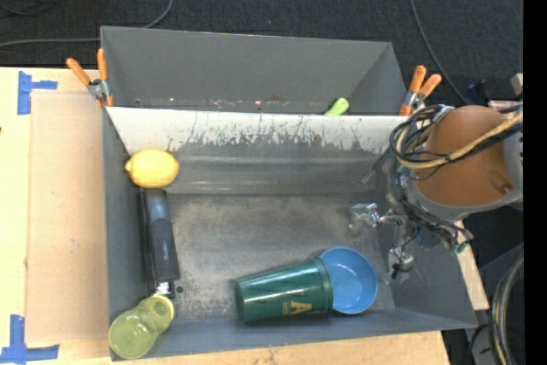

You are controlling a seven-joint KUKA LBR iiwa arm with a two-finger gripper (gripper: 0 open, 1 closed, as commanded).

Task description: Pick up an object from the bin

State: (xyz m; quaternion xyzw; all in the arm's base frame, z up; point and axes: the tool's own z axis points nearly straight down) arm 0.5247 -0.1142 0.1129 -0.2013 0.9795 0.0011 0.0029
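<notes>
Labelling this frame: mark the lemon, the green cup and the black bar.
lemon (152, 168), camera view, middle of its peel.
green cup (285, 293), camera view, its side wall.
black bar (159, 245), camera view, halfway along it.

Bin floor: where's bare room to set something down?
Bare: the middle, between lemon, black bar, green cup and pincer; also the back strip right of the lemon. Crowded: the front, with yellow cup, green cup, blue bowl.

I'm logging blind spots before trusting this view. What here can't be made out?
In the camera view:
the green stick, mostly hidden behind the back wall;
the blue bowl, left part covered by the green cup;
the black bar at left, too dark to identify.
</notes>
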